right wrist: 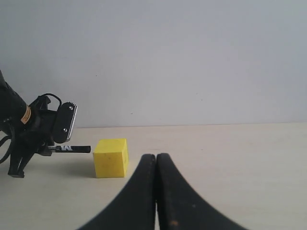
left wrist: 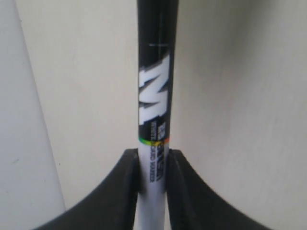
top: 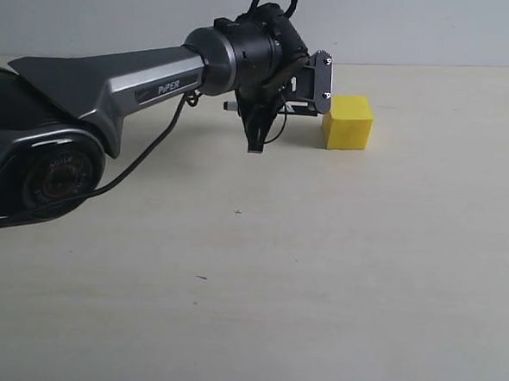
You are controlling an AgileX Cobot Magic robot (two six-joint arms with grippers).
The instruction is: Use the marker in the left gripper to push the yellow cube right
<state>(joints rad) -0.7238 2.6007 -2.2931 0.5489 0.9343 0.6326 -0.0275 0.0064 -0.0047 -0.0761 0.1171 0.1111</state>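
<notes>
You had the marker (left wrist: 153, 96) clamped in the left gripper (top: 257, 139), tip just beside the cube (top: 348, 121) near the bench's far edge; the push looked hardly begun.

Robotics lab, PiPER robot arm (top: 114, 83), plain beige tabletop (top: 335, 290), blank wall (top: 420, 28)
</notes>
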